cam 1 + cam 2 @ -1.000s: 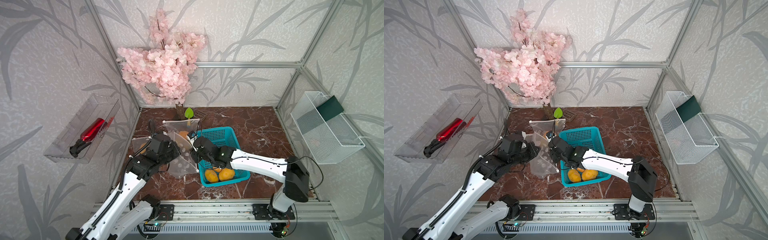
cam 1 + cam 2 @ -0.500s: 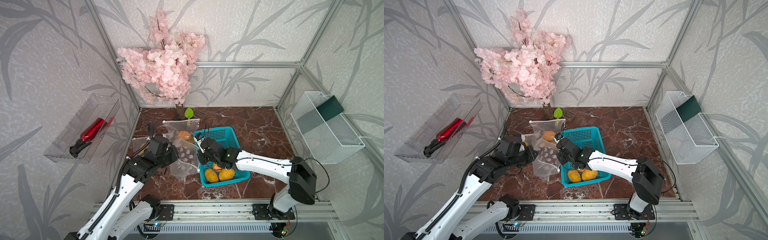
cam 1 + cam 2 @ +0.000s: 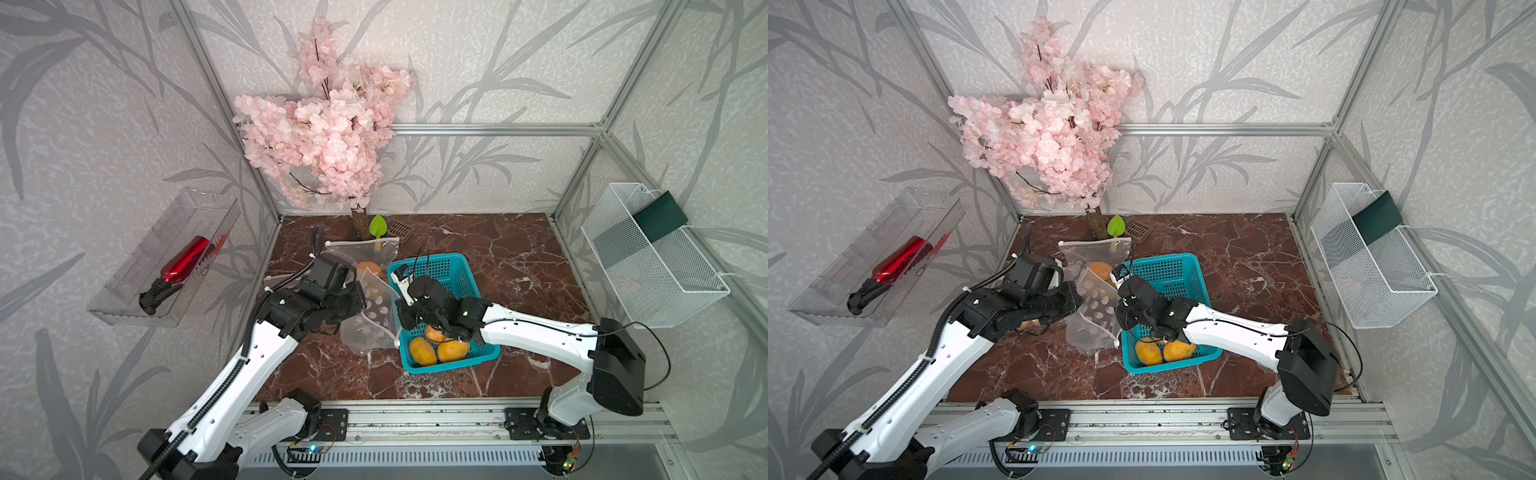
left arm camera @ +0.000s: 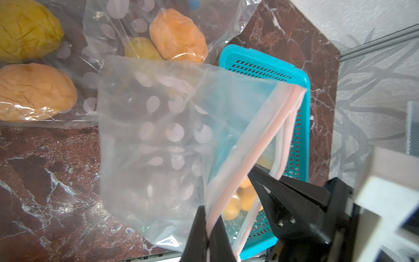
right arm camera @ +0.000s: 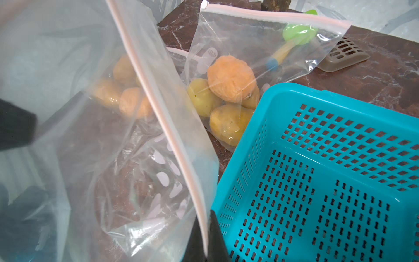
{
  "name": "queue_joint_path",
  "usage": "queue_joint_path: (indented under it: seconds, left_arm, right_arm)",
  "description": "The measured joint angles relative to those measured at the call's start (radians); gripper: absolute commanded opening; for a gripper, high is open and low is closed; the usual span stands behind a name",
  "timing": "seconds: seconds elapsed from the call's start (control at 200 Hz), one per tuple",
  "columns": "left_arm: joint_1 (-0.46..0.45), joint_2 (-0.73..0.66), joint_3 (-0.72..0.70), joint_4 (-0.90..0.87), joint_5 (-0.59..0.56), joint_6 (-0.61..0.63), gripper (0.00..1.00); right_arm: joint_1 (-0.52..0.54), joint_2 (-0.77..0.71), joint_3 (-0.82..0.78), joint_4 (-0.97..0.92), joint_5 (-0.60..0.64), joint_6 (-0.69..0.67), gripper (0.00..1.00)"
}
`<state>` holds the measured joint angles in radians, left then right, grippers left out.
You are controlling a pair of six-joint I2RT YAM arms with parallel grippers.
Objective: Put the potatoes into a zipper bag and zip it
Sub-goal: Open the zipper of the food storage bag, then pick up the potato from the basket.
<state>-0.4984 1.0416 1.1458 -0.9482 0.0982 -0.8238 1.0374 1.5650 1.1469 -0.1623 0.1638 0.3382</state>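
Observation:
A clear, empty zipper bag [image 3: 372, 316] with white dots hangs between my two arms, left of the teal basket [image 3: 440, 270]. My left gripper [image 4: 209, 236] is shut on its pink zip strip [image 4: 249, 147]. The right gripper [image 5: 205, 240] is shut on the strip of the opposite side [image 5: 158, 108], so the mouth gapes a little. Two orange potatoes [image 3: 424, 351] lie in the basket's near corner, a third half hidden under my right arm; they also show in a top view [image 3: 1148, 351]. More potatoes [image 5: 231, 79] sit in a second bag behind.
Another bag with potatoes [image 4: 34, 90] lies on the marble floor under my left arm. A green scoop [image 3: 377, 226] and a brown grid piece [image 3: 401, 229] lie by the pink blossom tree [image 3: 328, 137]. A wire basket [image 3: 648, 257] and a clear tray [image 3: 166, 266] hang on the side walls.
My right gripper has shut on the bag's zip strip and drawn it towards the basket. The left gripper kept its hold on the other side.

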Motion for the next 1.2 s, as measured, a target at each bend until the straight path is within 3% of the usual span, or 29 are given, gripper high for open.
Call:
queue_joint_path:
  seconds: [0.125,0.285,0.465,0.69,0.905,1.0,1.2]
  left_arm:
    - [-0.005,0.033,0.006,-0.033,-0.077,0.013,0.00]
    - [-0.006,0.039,-0.008,-0.004,-0.093,0.028,0.00]
    - [-0.005,0.044,-0.056,0.037,-0.093,0.026,0.00]
    - [0.000,0.027,-0.109,0.092,-0.106,0.011,0.00]
    - [0.003,-0.102,-0.209,0.160,-0.118,0.011,0.00]
    - [0.003,-0.143,-0.224,0.182,-0.120,0.011,0.00]
    - [0.003,-0.124,-0.225,0.208,-0.119,0.009,0.00]
  right_arm:
    - [0.002,0.021,0.000,-0.020,0.031,0.015,0.04]
    - [0.003,0.040,0.000,-0.039,0.040,0.025,0.46]
    - [0.003,0.039,0.000,-0.067,0.036,0.024,0.68]
    - [0.003,-0.043,-0.008,-0.145,0.019,0.026,0.75]
    - [0.003,-0.208,-0.026,-0.303,0.056,0.079,0.73]
    - [0.003,-0.274,-0.031,-0.381,0.063,0.122,0.78]
    - [0.002,-0.323,0.034,-0.532,0.118,0.135,0.81]
